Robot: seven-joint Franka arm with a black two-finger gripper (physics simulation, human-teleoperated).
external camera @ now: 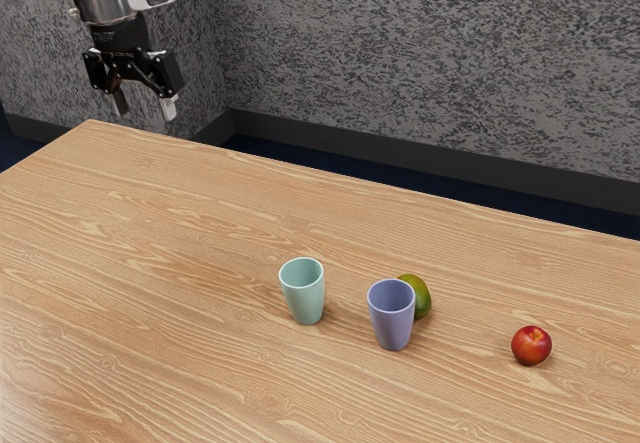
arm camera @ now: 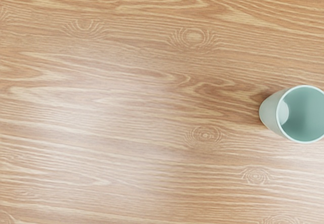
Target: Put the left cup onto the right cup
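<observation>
A mint-green cup point(external camera: 302, 290) stands upright on the wooden table point(external camera: 150, 263), mouth up. To its right in the exterior view stands a lavender cup point(external camera: 391, 313), also upright. My gripper point(external camera: 144, 108) hangs high above the table's far left corner, well away from both cups, its fingers apart with nothing between them. From above, the wrist view catches the green cup point(arm camera: 294, 114) on the bare wood point(arm camera: 126, 107), off to one side of my hand.
A green-orange mango point(external camera: 418, 295) lies just behind the lavender cup, touching or nearly touching it. A red apple point(external camera: 531, 345) sits further toward the exterior view's right. A dark speckled wall point(external camera: 420, 53) runs behind the table.
</observation>
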